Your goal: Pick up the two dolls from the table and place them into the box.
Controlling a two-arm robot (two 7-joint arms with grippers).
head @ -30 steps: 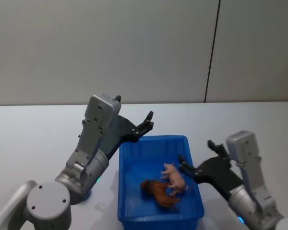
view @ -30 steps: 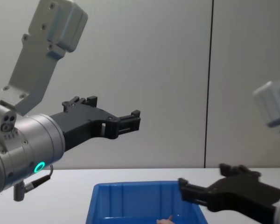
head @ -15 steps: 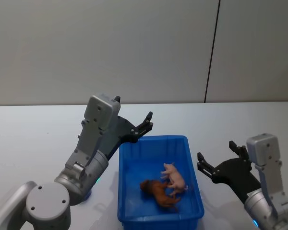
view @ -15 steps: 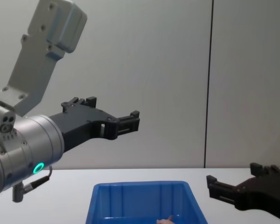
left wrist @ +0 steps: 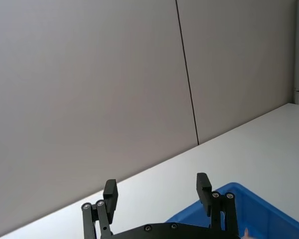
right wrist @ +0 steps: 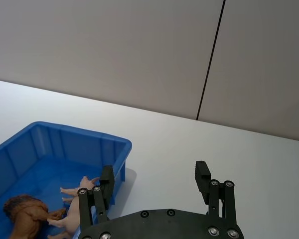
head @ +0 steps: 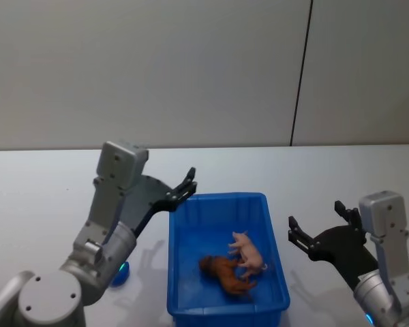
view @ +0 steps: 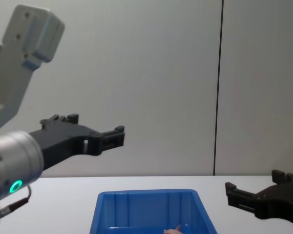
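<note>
1. Since both dolls already lie in the box (head: pixel 221 197), you can count the placing as done. The brown doll (head: pixel 225 272) lies near the middle of the box floor. The pink doll (head: pixel 249 253) rests against it, nearer the right wall.
2. Your right gripper (head: pixel 315 219) hangs low over the surface (head: pixel 41 184), right of the box and apart from its rim. Its fingers (right wrist: pixel 203 174) are spread wide with nothing between them.
3. Your left gripper (head: pixel 186 185) is up off the box's far left corner, well above the rim. Its fingers (left wrist: pixel 110 191) are also wide apart and empty.
4. What seems left is clearing the arms. Take each one up and outward, away from the box, never across it.
5. Watch the right arm most. It sits low beside the wall, so a sideways sweep could nudge the box and shift the dolls.
6. Leave both sets of fingers spread, since closing them serves nothing now.
</note>
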